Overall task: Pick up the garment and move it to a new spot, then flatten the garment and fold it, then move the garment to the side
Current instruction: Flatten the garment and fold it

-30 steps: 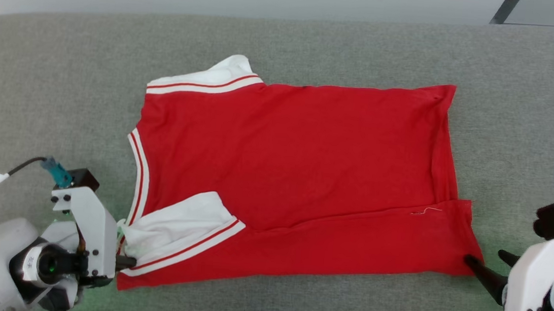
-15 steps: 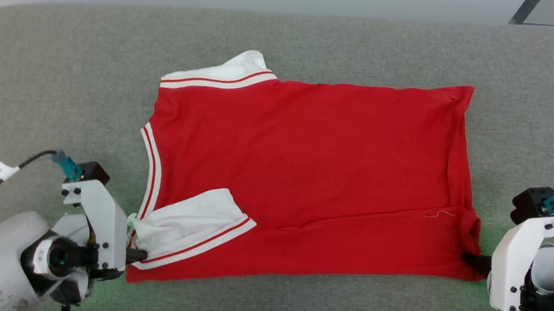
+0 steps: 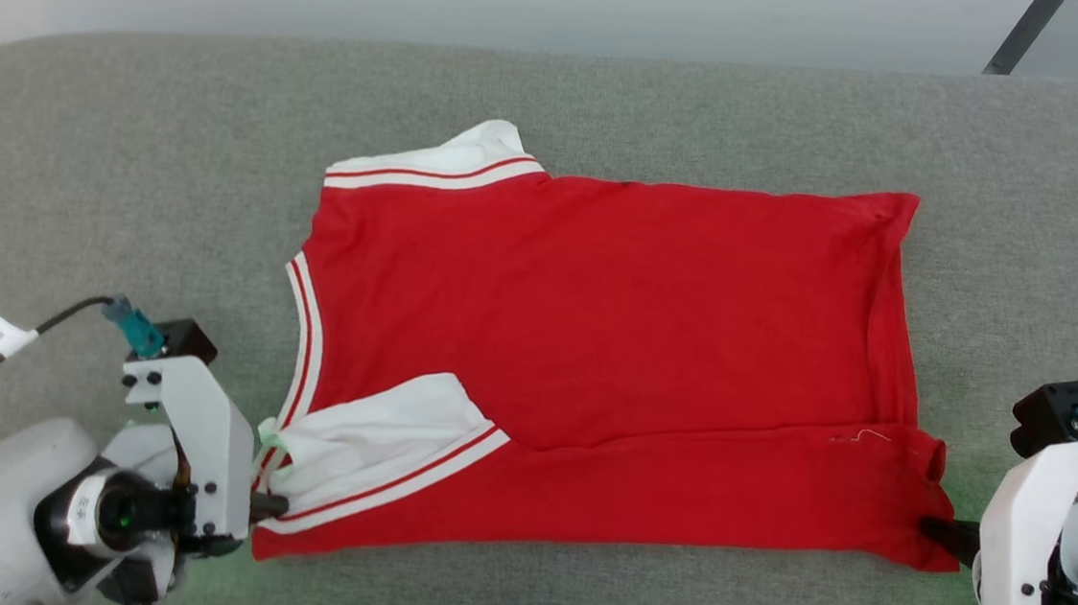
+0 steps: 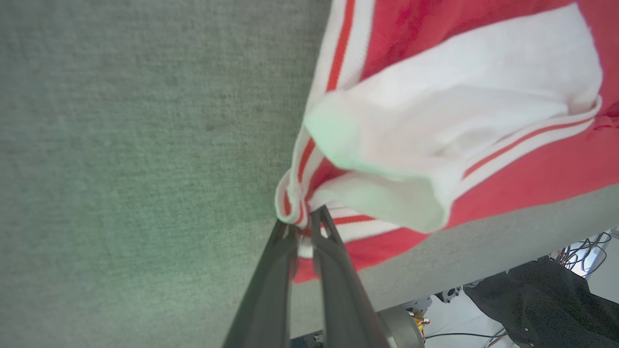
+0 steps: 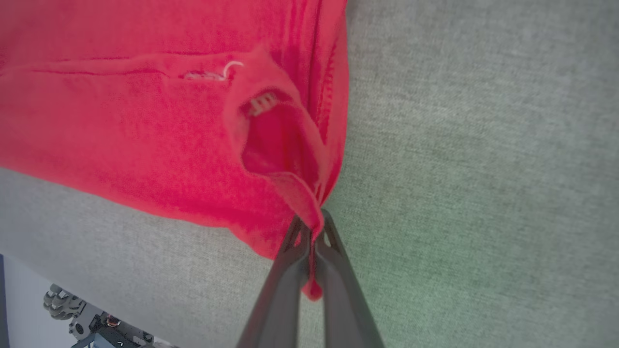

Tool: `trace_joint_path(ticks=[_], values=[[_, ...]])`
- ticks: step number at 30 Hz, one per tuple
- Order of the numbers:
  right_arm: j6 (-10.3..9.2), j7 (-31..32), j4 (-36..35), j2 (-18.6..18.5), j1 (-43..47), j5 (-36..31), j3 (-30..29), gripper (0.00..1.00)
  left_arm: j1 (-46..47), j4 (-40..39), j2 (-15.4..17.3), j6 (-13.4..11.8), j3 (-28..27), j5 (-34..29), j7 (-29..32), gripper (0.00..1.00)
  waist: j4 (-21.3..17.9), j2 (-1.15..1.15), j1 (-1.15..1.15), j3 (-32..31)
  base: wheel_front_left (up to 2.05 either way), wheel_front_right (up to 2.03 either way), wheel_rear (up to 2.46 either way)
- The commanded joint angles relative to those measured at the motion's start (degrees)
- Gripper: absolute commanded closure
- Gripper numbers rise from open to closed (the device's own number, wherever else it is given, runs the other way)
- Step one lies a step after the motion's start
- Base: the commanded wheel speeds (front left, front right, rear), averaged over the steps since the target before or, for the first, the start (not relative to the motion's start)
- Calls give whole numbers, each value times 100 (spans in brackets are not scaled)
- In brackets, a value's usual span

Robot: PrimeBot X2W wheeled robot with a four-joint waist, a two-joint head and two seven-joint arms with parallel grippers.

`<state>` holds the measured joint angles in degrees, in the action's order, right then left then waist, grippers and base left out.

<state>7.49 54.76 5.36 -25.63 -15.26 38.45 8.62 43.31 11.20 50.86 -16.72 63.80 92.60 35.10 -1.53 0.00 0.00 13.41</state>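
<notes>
While the garment [image 3: 612,347] lies spread across the grey counter [image 3: 127,164], the left end effector [image 3: 276,506] pinches its near corner beside the white sleeve [image 3: 375,424], closed tight on the cloth, and the right end effector [image 3: 937,530] likewise clamps the near hem corner.

Left hand [image 3: 279,505] and right hand [image 3: 928,529] low and wide apart, fingers of each tight together.

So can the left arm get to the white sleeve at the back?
Probably not yet: nothing blocks the way, but the left end effector is shut on the near corner of the shirt, away from that sleeve.
</notes>
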Motion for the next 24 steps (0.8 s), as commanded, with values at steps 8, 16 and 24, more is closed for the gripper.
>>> trace_joint_path(ticks=[8,16,24], values=[[0,357,-490,-126,436,-28,-166,100,-278,-749,386,-383,77,-7,70,100,-17,0,0,-118,0,0,0],[0,741,-976,-82,1001,-124,-507,100,-652,-1442,703,-694,155,80,-50,100,-14,0,0,-132,0,0,0],[0,710,-1167,99,1210,-275,-612,100,-830,-1444,624,-638,196,-12,-253,71,-34,0,0,-93,0,0,0]])
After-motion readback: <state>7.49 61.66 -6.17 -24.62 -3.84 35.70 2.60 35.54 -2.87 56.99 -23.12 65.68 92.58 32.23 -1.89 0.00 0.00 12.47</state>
